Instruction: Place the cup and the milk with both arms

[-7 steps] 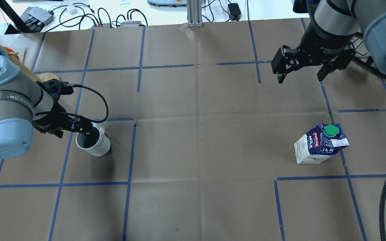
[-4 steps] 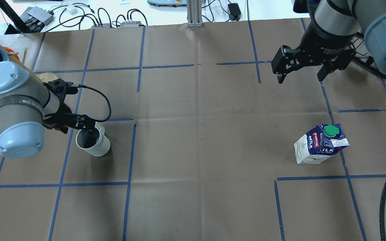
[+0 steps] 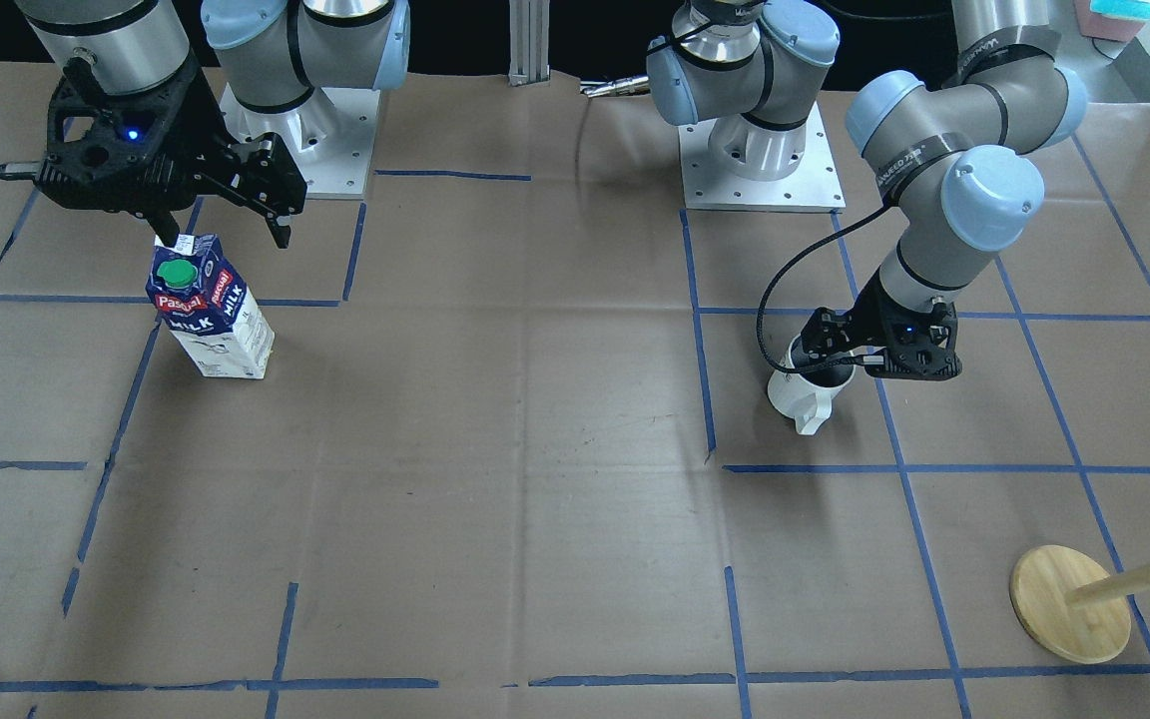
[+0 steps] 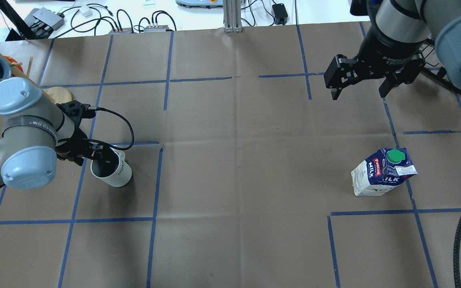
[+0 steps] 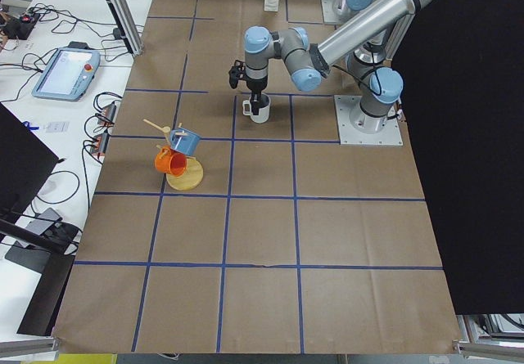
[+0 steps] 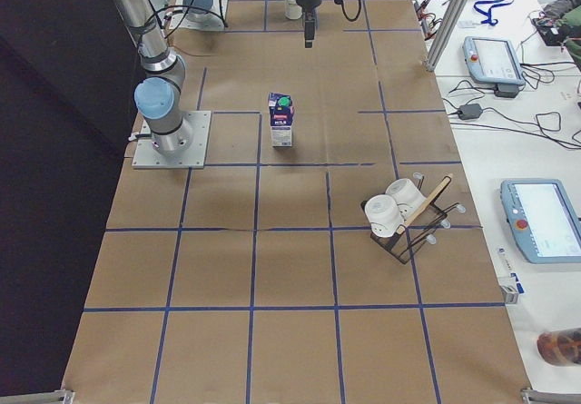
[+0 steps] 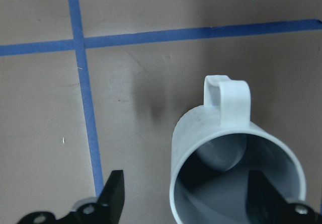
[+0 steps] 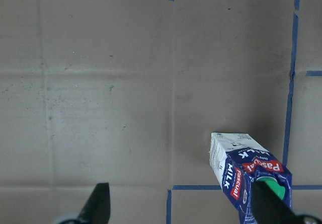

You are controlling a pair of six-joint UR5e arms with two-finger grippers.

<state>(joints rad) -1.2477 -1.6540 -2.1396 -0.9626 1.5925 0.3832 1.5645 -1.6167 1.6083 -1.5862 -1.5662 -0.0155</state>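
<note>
The white cup [image 4: 114,173] stands upright on the brown table at the left; it also shows in the front view [image 3: 803,401]. My left gripper [image 4: 96,154] is open and straddles the cup's wall: in the left wrist view [image 7: 186,201] one finger [image 7: 262,196] is inside the cup [image 7: 231,148] and the other is outside. The handle points away from the gripper. The milk [image 4: 383,173] stands upright at the right. My right gripper [image 4: 358,95] is open and empty, high above the table beyond the milk [image 8: 249,176].
A mug tree with a round wooden base [image 3: 1069,604] holds a blue and an orange cup at the table's left end [image 5: 184,164]. A wire rack with two white mugs [image 6: 399,213] stands at the right end. Cables and boxes lie past the far edge.
My left arm's elbow and wrist have swung, and the gripper has come down a little over the cup's rim. The cup, the milk and my right gripper have stayed in place.
</note>
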